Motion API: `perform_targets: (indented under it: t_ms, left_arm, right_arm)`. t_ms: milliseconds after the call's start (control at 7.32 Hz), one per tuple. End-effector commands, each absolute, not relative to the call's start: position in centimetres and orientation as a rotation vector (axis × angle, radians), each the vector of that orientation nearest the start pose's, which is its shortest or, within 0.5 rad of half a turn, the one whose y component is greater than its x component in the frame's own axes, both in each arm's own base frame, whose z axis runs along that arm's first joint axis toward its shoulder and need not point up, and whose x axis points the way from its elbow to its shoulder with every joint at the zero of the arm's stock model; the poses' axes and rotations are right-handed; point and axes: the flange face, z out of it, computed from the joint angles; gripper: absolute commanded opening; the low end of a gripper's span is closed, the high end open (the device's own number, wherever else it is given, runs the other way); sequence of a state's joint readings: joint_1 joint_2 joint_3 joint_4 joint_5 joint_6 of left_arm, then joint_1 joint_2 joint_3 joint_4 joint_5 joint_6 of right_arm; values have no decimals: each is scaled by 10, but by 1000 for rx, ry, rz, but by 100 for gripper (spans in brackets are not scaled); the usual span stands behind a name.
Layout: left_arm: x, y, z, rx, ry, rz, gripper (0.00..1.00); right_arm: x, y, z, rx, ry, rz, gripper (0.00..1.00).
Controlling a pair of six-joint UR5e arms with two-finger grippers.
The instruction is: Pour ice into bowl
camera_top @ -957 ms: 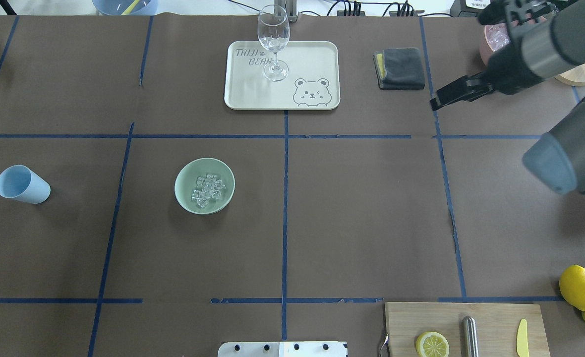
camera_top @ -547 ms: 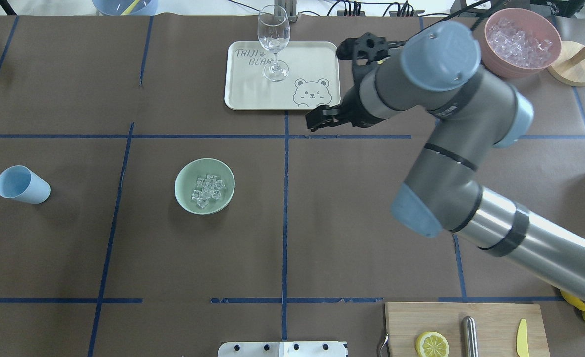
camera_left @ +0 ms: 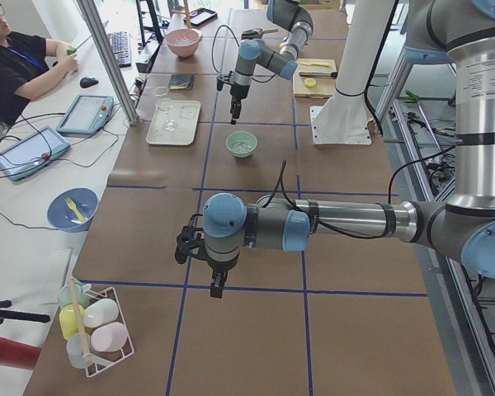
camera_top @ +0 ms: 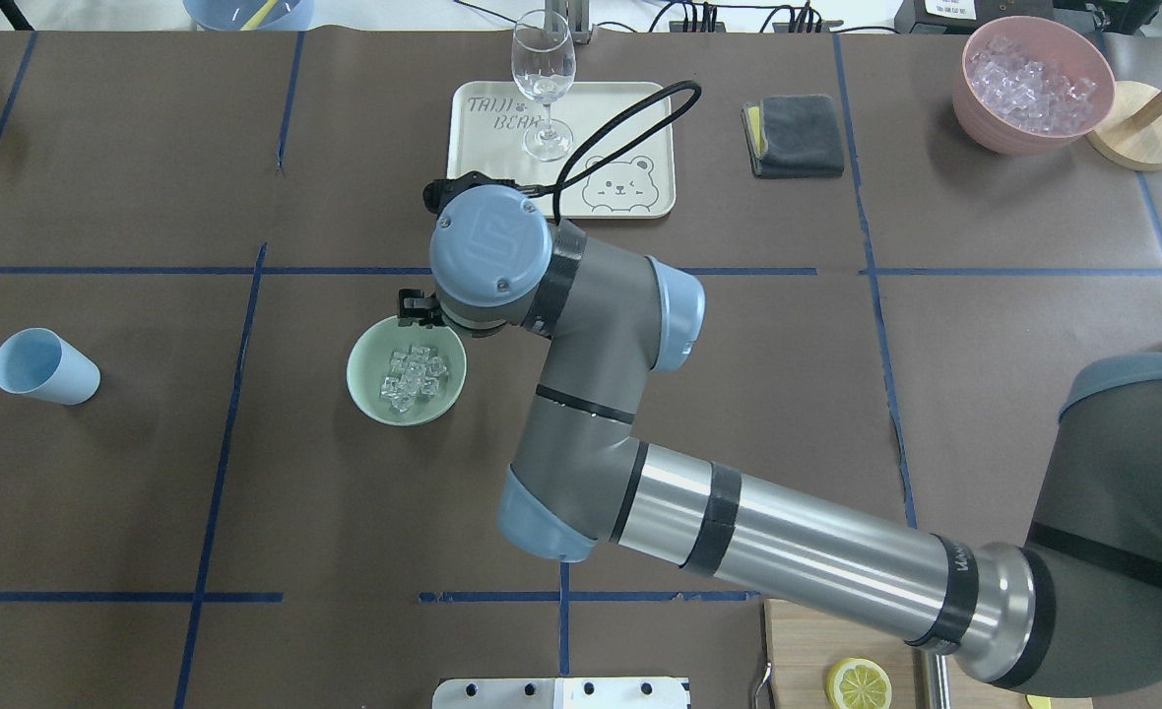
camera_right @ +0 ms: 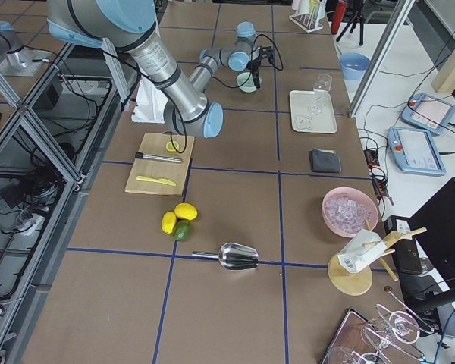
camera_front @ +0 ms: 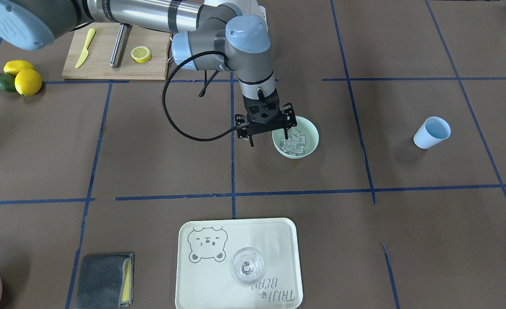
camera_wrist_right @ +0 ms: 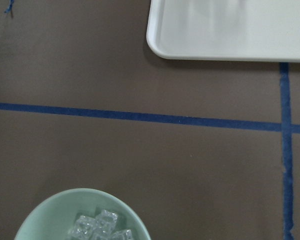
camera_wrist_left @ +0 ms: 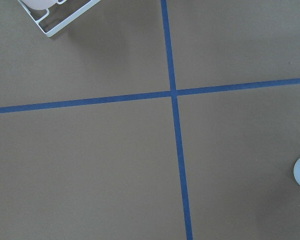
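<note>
The pale green bowl [camera_top: 369, 394] sits left of the table's middle and holds a heap of clear ice cubes [camera_top: 412, 376]. Both also show in the front view, bowl [camera_front: 306, 150] and ice [camera_front: 294, 143], and at the bottom of the right wrist view, bowl [camera_wrist_right: 55, 215]. My right gripper [camera_front: 268, 139] points down over the bowl's rim on the tray side, open and empty. In the overhead view its wrist [camera_top: 490, 258] hides it. My left gripper [camera_left: 217, 285] hangs over bare table at the left end. I cannot tell if it is open.
An empty light blue cup [camera_top: 44, 366] is far left. A cream tray [camera_top: 630, 108] with a wine glass [camera_top: 543, 89] stands behind the bowl. A grey cloth [camera_top: 796, 135] and a pink container of crushed ice [camera_top: 1034, 84] are at the back right. A cutting board [camera_front: 107, 56] is near my base.
My right arm has swept from the table's far right across to the bowl, and its gripper now hangs over the bowl's rim. Bowl, ice and cup have not moved.
</note>
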State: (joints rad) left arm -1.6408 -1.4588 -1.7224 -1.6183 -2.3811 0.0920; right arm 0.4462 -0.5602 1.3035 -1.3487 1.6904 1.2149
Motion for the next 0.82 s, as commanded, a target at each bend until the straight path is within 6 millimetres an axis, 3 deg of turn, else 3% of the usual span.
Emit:
perform_targets:
  t_ms: [0, 137, 410, 683]
  left_arm:
    - [-92, -444, 629, 148, 802, 57, 100]
    - [-92, -444, 630, 146, 802, 57, 100]
    - [-92, -444, 629, 148, 802, 57, 100]
    - [-93, -444, 630, 147, 802, 55, 100]
  right_arm:
    - [-695, -429, 110, 234, -887, 19, 83]
    - [-700, -427, 116, 226, -876, 15, 78]
    - [-700, -426, 115, 223, -880, 12, 0]
    - [-697, -425, 107, 225, -901, 11, 0]
